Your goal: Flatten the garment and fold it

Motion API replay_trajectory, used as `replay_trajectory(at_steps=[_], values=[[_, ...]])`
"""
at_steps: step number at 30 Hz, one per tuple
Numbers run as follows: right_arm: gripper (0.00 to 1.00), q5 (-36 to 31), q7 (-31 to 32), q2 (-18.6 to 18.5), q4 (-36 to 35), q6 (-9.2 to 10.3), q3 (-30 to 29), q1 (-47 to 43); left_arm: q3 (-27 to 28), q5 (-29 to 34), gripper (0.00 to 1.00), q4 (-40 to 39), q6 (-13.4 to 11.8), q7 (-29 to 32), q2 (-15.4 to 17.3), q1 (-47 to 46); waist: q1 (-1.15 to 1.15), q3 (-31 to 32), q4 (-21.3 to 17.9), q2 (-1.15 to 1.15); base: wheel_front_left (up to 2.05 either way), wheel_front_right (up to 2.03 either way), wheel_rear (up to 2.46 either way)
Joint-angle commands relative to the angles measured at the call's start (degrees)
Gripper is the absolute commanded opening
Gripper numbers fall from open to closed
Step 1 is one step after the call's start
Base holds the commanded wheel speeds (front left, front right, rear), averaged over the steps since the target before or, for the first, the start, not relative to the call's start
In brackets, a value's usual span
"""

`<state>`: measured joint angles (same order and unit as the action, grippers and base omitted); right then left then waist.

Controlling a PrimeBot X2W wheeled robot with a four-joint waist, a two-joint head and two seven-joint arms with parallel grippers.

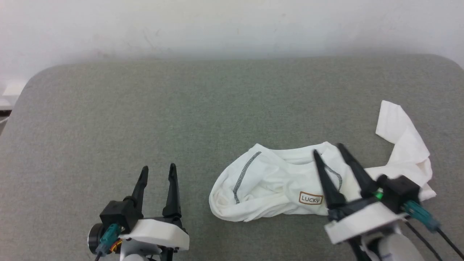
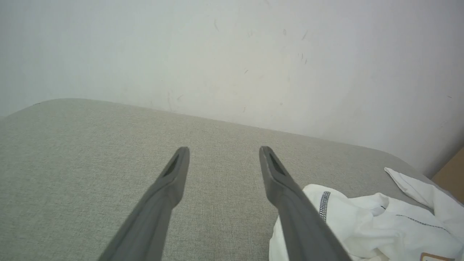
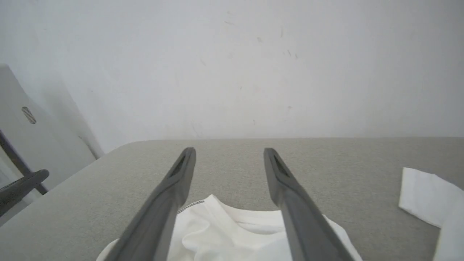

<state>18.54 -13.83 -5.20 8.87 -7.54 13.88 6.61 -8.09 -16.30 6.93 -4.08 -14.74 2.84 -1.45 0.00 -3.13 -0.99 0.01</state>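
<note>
White garment [image 1: 268, 181] is lying crumpled on the right half of the grey fabric surface [image 1: 145, 108], its "LUCKY" label [image 1: 311, 198] facing up and one strip of cloth trailing toward the right edge. Right gripper [image 1: 327, 148] is hovering over the bunched cloth beside the label, fingers standing apart and grasping nothing. Left gripper [image 1: 158, 166] is sitting to the left of the cloth, apart from it, fingers spread wide and empty.

Grey woven-fabric surface [image 1: 145, 108] with rounded corners, scuffed white wall [image 1: 232, 25] behind, pale slotted panel [image 3: 32, 134] off one corner
</note>
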Motion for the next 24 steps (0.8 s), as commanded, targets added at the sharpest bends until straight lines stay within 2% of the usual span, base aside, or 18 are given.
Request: replay_trajectory(at_steps=[1, 6, 8, 13, 24], values=[[1.0, -1.2, -0.1, 0.4, -1.4, 0.05, -1.9, -1.9, -0.1, 0.7, 1.0, 0.4, 0.3, -0.3, 0.0, 0.5, 0.0, 1.2, -1.1, -0.01, 0.0, 0.0, 0.0], [1.0, -4.9, 1.7, 1.2, -7.5, 0.05, -9.8, -8.1, -2.3, 1.3, 1.0, 4.3, 2.0, -0.2, 0.0, -0.5, 0.0, 1.5, -2.1, -0.01, 0.0, 0.0, 0.0], [1.0, -6.4, 3.2, 1.6, -11.1, 0.05, -13.2, -10.8, -5.0, 2.1, 1.0, 9.5, 3.8, 3.3, 0.5, -4.1, 0.0, 1.0, -2.8, -0.01, 0.0, 0.0, 0.0], [1.0, -7.6, 5.7, 2.1, -16.2, 0.05, -15.5, -13.3, -9.2, 3.4, 1.0, 17.3, 7.5, 13.4, 1.7, -12.2, 0.0, -0.6, -4.6, -0.01, 0.0, 0.0, 0.0], [1.0, -5.1, 6.1, 2.3, -17.8, 0.05, -15.5, -13.7, -13.8, 4.3, 1.0, 33.1, 10.1, 37.9, 5.3, -22.4, 0.0, -3.5, -7.7, -0.01, 0.0, 0.0, 0.0]])
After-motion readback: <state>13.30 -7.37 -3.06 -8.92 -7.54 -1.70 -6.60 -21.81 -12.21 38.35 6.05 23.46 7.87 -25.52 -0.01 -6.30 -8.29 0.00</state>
